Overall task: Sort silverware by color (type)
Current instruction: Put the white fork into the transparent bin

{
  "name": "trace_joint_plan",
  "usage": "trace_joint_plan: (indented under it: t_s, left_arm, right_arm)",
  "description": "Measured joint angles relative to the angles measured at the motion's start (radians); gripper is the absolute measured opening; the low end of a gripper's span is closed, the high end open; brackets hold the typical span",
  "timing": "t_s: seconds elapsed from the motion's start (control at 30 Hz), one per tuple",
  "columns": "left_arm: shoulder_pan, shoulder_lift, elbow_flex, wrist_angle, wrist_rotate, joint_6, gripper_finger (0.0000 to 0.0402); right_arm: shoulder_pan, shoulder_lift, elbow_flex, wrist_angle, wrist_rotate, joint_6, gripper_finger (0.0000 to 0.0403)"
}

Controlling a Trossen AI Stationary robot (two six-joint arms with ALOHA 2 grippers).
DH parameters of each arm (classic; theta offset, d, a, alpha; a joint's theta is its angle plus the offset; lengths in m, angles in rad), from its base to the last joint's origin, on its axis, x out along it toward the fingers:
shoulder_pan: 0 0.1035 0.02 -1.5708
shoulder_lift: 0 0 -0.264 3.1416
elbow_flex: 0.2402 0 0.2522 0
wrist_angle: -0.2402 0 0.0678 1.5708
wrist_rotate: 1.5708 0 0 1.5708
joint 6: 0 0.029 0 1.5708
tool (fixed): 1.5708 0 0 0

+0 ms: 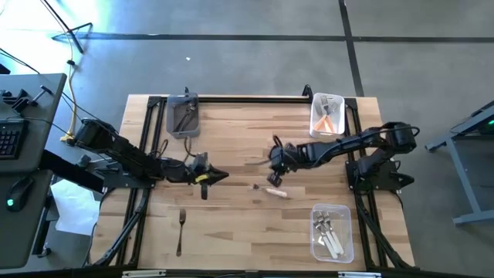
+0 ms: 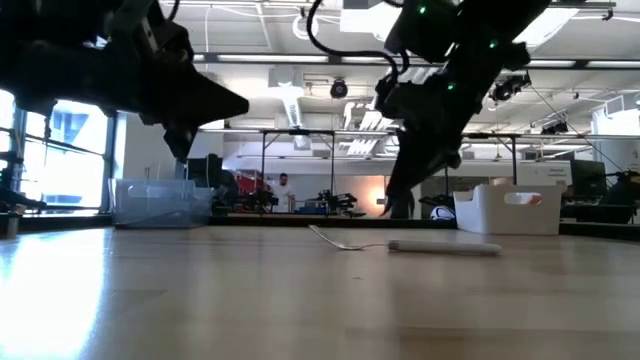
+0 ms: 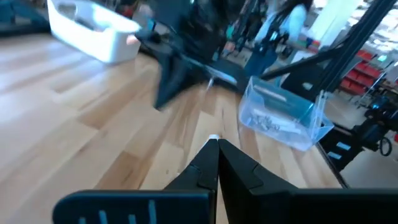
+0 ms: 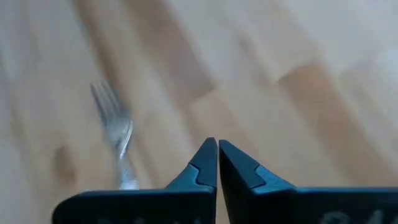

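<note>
Wooden surface [image 1: 231, 224] from above: both hands empty, left hand [image 1: 220, 176] and right hand [image 1: 272, 179] each shut; a white-handled fork [image 1: 272, 191] lies below the right. Right wrist view shows that fork [image 4: 115, 134] close. Judged next: spread, descend, pinch it.

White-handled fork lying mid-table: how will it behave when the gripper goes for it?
The white-handled fork lies flat on the bare wooden table, so its low, thin profile probably leaves little to pinch. It looks rigid, with metal tines, so it should not flop. The smooth handle may skid or pivot if pushed by the shut right gripper just above it.
</note>
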Motion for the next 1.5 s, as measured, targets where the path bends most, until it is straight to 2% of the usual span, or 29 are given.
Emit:
trace_joint_plan:
  t_s: [0.13,0.27,0.4,0.53,0.73,0.97,1.17,1.3,1.5]
  left_arm:
    - [0.0,0.0,-0.06,0.147,-0.004,0.052,0.0]
    - [0.002,0.0,-0.087,0.217,-0.012,0.086,0.0]
    - [0.002,0.0,-0.084,0.213,-0.004,0.089,0.0]
    - [0.002,0.001,-0.084,0.212,-0.003,0.094,0.0]
    - [0.002,0.001,-0.083,0.196,0.0,0.098,0.0]
    - [0.002,0.001,-0.083,0.185,0.0,0.105,0.0]
    - [0.002,0.001,-0.083,0.184,0.001,0.105,0.0]
    - [0.0,0.001,-0.083,0.183,0.001,0.105,0.0]
    - [0.0,0.001,-0.083,0.184,0.001,0.105,0.0]
  right_arm:
    - [0.091,0.017,0.011,-0.023,-0.009,0.053,0.0015]
    - [0.17,0.043,0.012,-0.003,-0.005,0.0,0.0068]
    - [0.199,0.061,0.013,0.056,-0.004,-0.116,0.0123]
    - [0.2,0.094,0.012,0.099,-0.043,-0.3,0.015]
    - [0.18,0.175,0.03,0.113,-0.117,-0.48,0.0149]
    - [0.157,0.262,0.161,-0.041,-0.151,-0.598,0.0138]
    - [0.143,0.325,0.275,-0.194,-0.176,-0.591,0.0137]
    - [0.143,0.362,0.337,-0.291,-0.172,-0.528,0.0135]
    - [0.144,0.422,0.43,-0.416,-0.169,-0.487,0.0096]
